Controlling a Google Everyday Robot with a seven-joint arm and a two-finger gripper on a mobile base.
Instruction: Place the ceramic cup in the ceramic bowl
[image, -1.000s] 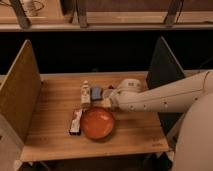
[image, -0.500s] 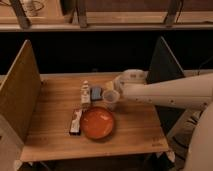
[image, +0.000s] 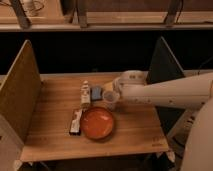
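Ceramic cup not yet in end effector: grip it, shift toward ceramic bowl just below-left of it, centre, lower upright, release gently.

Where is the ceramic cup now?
In the camera view the ceramic cup is mid-table, at the gripper, just behind the ceramic bowl, right of the blue block.

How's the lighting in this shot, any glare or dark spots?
Camera view: warm, dim light; the bowl shows a faint sheen, no harsh glare; the background behind the table is nearly black; the gripper, at the cup behind the bowl, is evenly lit.
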